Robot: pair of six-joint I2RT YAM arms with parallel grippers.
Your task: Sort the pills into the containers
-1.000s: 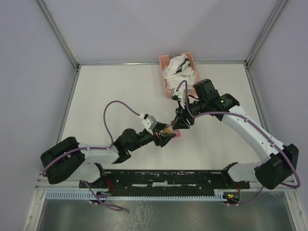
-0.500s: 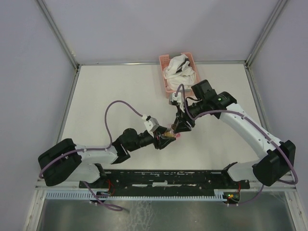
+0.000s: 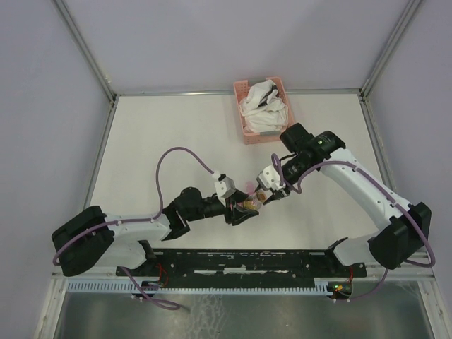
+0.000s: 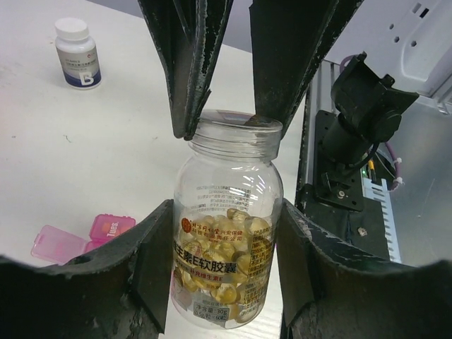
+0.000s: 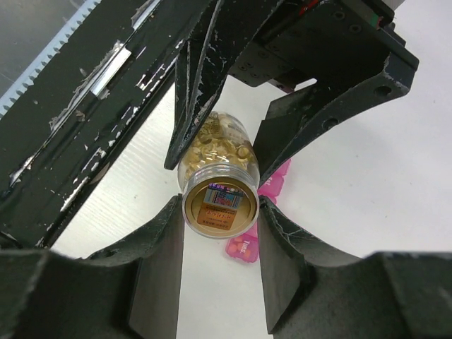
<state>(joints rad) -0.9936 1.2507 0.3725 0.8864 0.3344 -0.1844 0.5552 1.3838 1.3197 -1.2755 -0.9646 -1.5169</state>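
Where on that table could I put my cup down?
Widest bare table lies left, between the side rail and the pink basket. A smaller patch sits between the right arm and the black base rail. Crowded centre: both jaws clamp the pill jar beside the pink pill organizer.

i see a pink lattice basket (image 3: pixel 259 135) at the far edge of the white table (image 3: pixel 155 134) | white cloth (image 3: pixel 263 106) heaped inside it | white-capped bottle (image 4: pixel 78 53) upright on the tabletop | black rail (image 3: pixel 247 261) along near edge
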